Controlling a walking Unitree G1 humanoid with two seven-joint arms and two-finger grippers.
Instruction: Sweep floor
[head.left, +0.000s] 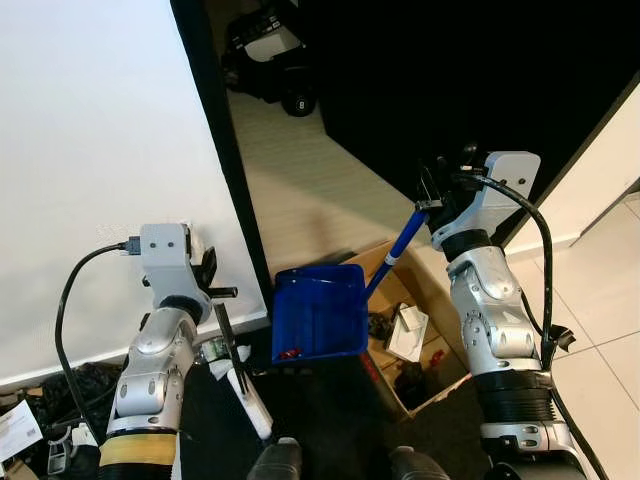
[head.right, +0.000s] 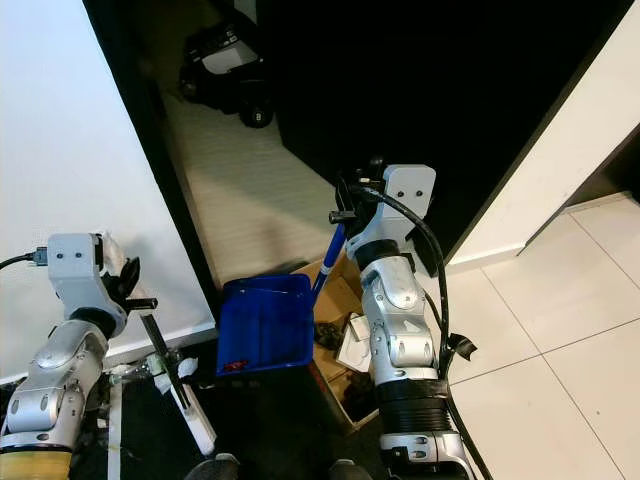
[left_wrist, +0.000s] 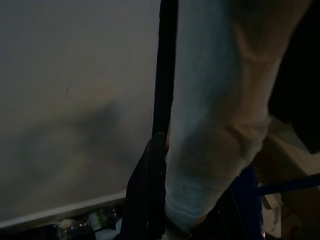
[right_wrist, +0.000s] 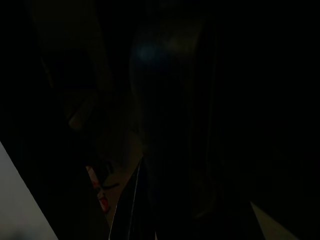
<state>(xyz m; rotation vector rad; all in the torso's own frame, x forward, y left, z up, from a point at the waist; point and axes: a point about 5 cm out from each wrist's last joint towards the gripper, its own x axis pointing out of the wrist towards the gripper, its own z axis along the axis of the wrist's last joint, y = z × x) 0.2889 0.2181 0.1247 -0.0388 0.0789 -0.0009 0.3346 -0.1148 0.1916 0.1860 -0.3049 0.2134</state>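
The right gripper (head.left: 432, 203) holds the blue dustpan (head.left: 318, 312) by its handle, above the cardboard box (head.left: 415, 300). The left gripper (head.left: 215, 290) holds the brush (head.left: 243, 375) low. If the dustpan tips, the red bit (head.left: 290, 353) could fall on the floor.

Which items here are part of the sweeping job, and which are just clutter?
Job:
- blue plastic dustpan with long blue handle, held by the right gripper
- small red scrap lying in the dustpan
- black-handled brush at the left gripper

Lying about:
- open cardboard box of odds and ends
- clear plastic bottle
- black wheeled machine down the corridor
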